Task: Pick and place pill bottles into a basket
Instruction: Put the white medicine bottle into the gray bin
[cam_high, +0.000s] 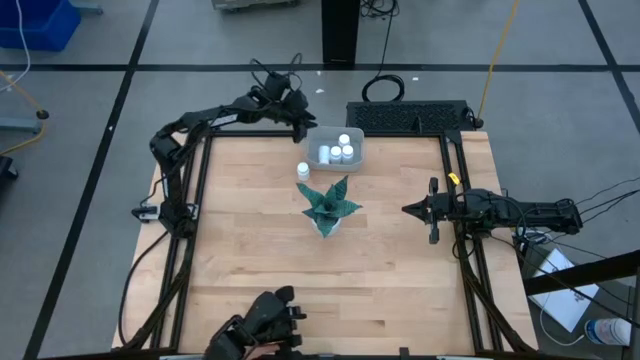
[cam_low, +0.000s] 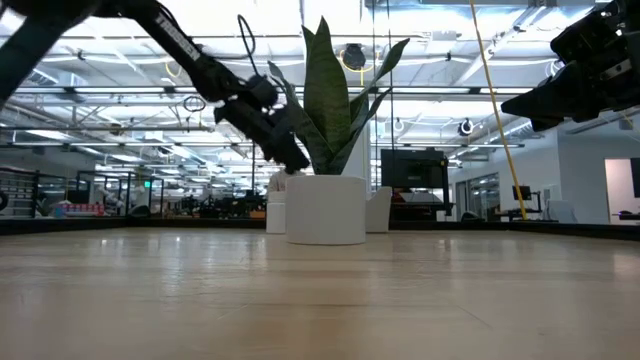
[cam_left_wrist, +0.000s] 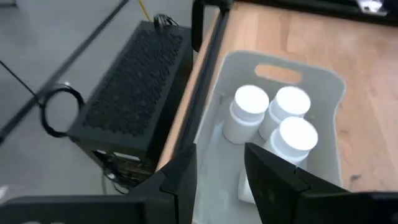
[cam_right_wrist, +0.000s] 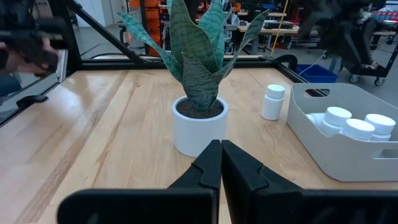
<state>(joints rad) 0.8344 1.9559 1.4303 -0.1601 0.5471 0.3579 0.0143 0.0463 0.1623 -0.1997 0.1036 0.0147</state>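
Note:
The pale grey-blue basket (cam_high: 358, 160) sits at the table's far edge, behind the plant. Several white pill bottles (cam_high: 337, 153) are in it. In the left wrist view three stand upright (cam_left_wrist: 252, 109), and another white one (cam_left_wrist: 244, 186) shows partly behind a finger. One more bottle (cam_high: 303, 171) stands upright on the table just left of the basket, and also shows in the right wrist view (cam_right_wrist: 272, 101). My left gripper (cam_left_wrist: 221, 151) is open and hovers over the basket's left end (cam_high: 305, 130). My right gripper (cam_high: 405, 209) is shut and empty, at the table's right, pointing at the plant.
A green spiky plant in a white pot (cam_high: 328, 208) stands mid-table, between my right gripper and the loose bottle. A black box (cam_high: 408, 117) lies beyond the far edge. A dark hand-like shape (cam_high: 268, 318) is at the near edge. Bare wood lies left and near.

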